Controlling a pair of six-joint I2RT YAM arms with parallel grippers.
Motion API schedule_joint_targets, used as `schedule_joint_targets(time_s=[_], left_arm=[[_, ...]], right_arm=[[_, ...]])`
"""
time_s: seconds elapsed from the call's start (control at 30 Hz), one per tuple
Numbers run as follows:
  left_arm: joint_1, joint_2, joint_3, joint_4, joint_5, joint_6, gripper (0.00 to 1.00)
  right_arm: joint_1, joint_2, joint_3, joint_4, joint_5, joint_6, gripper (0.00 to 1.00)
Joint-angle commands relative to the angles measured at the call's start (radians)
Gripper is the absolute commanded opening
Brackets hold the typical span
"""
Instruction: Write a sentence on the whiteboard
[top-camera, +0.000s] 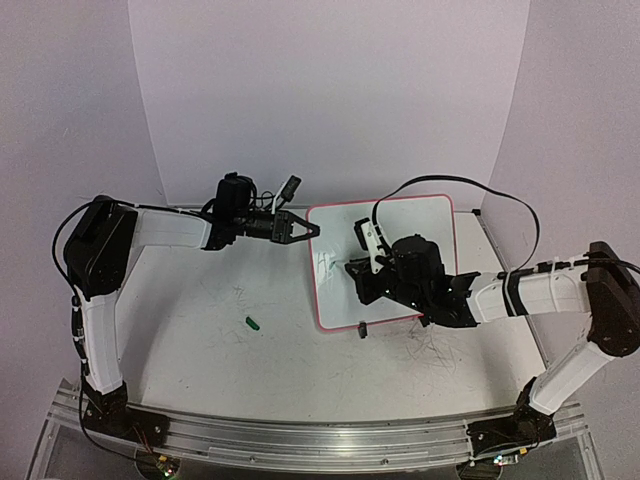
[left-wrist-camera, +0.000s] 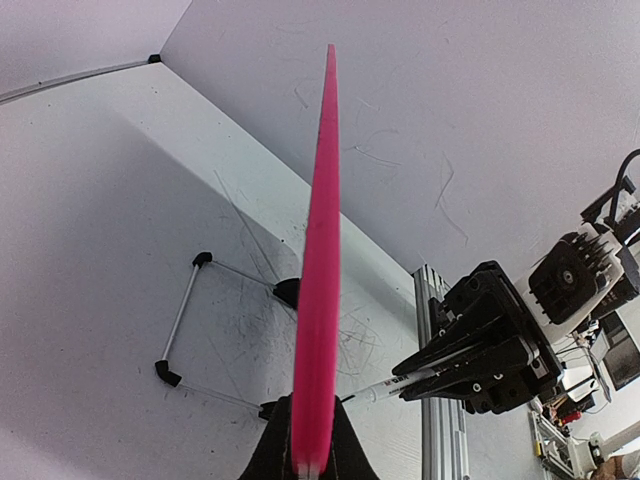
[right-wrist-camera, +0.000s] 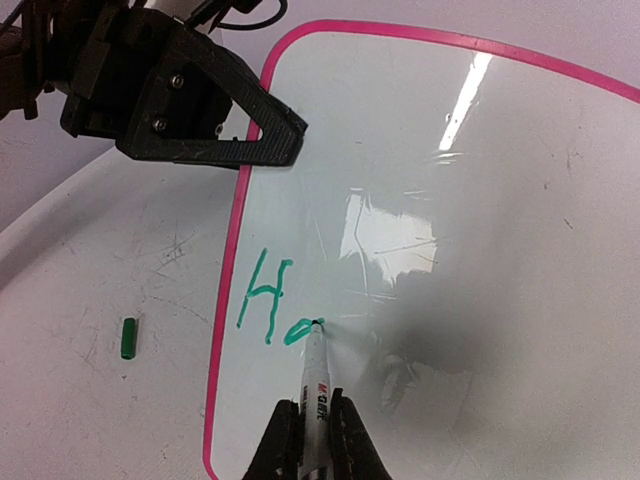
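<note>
The whiteboard (top-camera: 400, 240) stands tilted at the table's middle, white with a pink rim (right-wrist-camera: 225, 300). My left gripper (top-camera: 312, 228) is shut on its left edge, seen edge-on as a pink strip (left-wrist-camera: 318, 300) between the jaws in the left wrist view. My right gripper (top-camera: 358, 268) is shut on a white marker (right-wrist-camera: 316, 385) whose tip touches the board. The sentence (right-wrist-camera: 270, 305) reads "H" and part of an "a" in green, also faint in the top view (top-camera: 324, 264).
A green marker cap (top-camera: 254, 322) lies on the scuffed table left of the board, also in the right wrist view (right-wrist-camera: 128, 338). The board's wire stand with black feet (left-wrist-camera: 190, 320) rests on the table. A cable (top-camera: 450, 185) arcs in front of the board.
</note>
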Motion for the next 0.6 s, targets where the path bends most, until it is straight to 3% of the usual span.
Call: schedule_joint_targets(time_s=[0.0, 0.57], left_arm=[[-0.027, 0.007, 0.011, 0.008, 0.004, 0.000, 0.00], [-0.027, 0.007, 0.011, 0.008, 0.003, 0.000, 0.00]], right_arm=[[-0.020, -0.020, 0.012, -0.002, 0.049, 0.010, 0.00], [-0.018, -0.035, -0.039, -0.033, 0.007, 0.029, 0.00]])
